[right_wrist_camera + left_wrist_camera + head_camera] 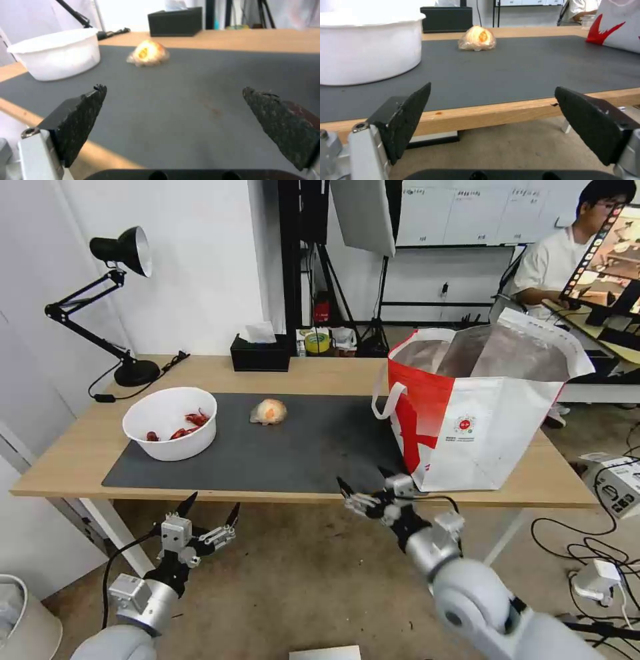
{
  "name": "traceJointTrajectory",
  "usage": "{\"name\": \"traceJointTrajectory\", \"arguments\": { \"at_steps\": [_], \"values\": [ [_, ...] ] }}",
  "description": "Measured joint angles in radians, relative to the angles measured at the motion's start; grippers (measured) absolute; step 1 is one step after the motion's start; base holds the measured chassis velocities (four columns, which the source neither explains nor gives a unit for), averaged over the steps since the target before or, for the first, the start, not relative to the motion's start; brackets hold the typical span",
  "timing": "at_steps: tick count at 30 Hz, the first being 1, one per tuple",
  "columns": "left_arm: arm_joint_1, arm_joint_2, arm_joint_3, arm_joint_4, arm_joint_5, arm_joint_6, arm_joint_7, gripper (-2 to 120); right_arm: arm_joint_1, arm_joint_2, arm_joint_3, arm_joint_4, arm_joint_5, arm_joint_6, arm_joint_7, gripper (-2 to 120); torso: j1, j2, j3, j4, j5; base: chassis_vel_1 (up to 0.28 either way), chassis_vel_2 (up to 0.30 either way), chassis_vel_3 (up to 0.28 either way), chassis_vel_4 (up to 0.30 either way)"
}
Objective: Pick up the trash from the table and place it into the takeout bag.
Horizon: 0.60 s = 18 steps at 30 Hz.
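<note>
A white round bowl (pixel 171 423) (pixel 366 47) (pixel 58 53) holding red crayfish shells sits on the left part of the dark grey mat (pixel 267 460). An orange-tinted plastic wad (pixel 269 412) (pixel 477 38) (pixel 148 53) lies on the mat near its far edge. The white-and-red takeout bag (pixel 477 413) (pixel 616 27) stands open at the table's right end, foil lining showing. My left gripper (pixel 212 507) (pixel 491 90) hangs open below the table's (pixel 320 373) front edge, left of centre. My right gripper (pixel 365 481) (pixel 173 91) is open at the front edge, just left of the bag's base.
A black tissue box (pixel 261 352) (pixel 175 18) stands at the table's back edge, and a black desk lamp (pixel 117 300) with its cable sits at the back left corner. Tripods and cables fill the floor behind and to the right.
</note>
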Motion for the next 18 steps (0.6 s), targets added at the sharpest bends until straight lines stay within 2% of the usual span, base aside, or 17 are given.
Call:
{"name": "traceJointTrajectory", "arguments": {
  "at_steps": [2,5,8,11,16,18],
  "values": [
    [0.002,0.000,-0.003,0.000,0.000,0.000,0.000,100,0.041,0.010,-0.028,-0.020,0.009,-0.001,0.003,100,0.000,0.000,0.000,0.0000,0.0000,0.000,0.000,0.000,0.000],
    [0.011,-0.002,-0.014,0.000,0.000,0.000,-0.001,100,0.184,0.048,-0.119,-0.090,0.038,-0.014,0.030,100,0.000,0.000,0.000,0.0000,0.0000,0.000,0.000,0.000,0.000],
    [0.015,-0.005,-0.018,0.000,0.000,0.000,-0.002,100,0.239,0.066,-0.150,-0.119,0.053,-0.020,0.040,100,0.000,0.000,0.000,-0.0001,0.0001,0.000,0.000,0.000,0.000],
    [0.025,-0.011,-0.023,0.000,0.001,0.000,-0.001,100,0.412,0.127,-0.233,-0.210,0.100,-0.045,0.076,100,0.000,0.000,0.000,0.0001,-0.0002,0.000,0.000,0.000,0.000],
    [0.030,-0.012,-0.027,0.004,0.003,-0.005,-0.001,100,0.545,0.192,-0.297,-0.306,0.173,-0.097,0.127,100,0.000,0.000,0.000,-0.0001,-0.0004,0.000,0.000,0.000,0.000],
    [0.031,-0.012,-0.031,0.005,0.003,-0.007,-0.001,100,0.621,0.246,-0.333,-0.391,0.221,-0.128,0.150,100,0.000,0.000,0.000,-0.0002,0.0000,0.000,0.000,0.000,0.000]
  ]
}}
